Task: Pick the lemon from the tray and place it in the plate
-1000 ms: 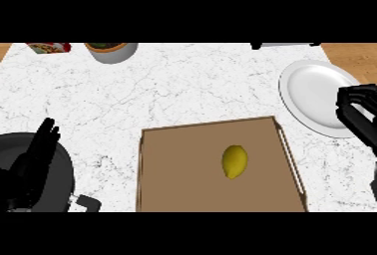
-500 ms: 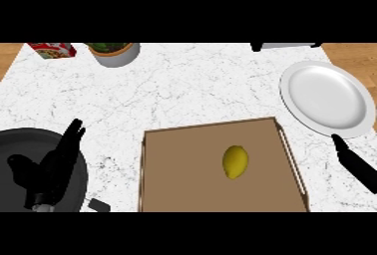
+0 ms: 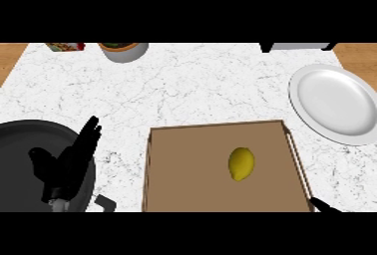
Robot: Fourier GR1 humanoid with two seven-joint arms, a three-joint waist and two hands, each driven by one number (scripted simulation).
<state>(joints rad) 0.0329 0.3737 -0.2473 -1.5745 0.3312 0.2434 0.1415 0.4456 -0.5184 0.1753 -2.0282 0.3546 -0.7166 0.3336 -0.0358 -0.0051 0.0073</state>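
lemon [image 3: 242,164]: lay in brown tray [image 3: 169,169], right of centre, nothing touching it. white plate [image 3: 335,104]: near tray's far right corner. red packet [image 3: 65,47]: print too small to read. left hand [image 3: 66,167]: fingers straight, spread, over black pan [image 3: 18,164]. right hand [image 3: 324,205]: barely showing, state could not be told.

One head view looks steeply down at the counter [image 3: 191,84], tray [image 3: 188,169] near its lower edge.

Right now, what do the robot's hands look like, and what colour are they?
The left hand is all black, with long thin fingers and a shorter thumb, like a skinny glove. A small grey bit shows at its wrist. Of the right hand only a little black tip shows at the lower right edge.
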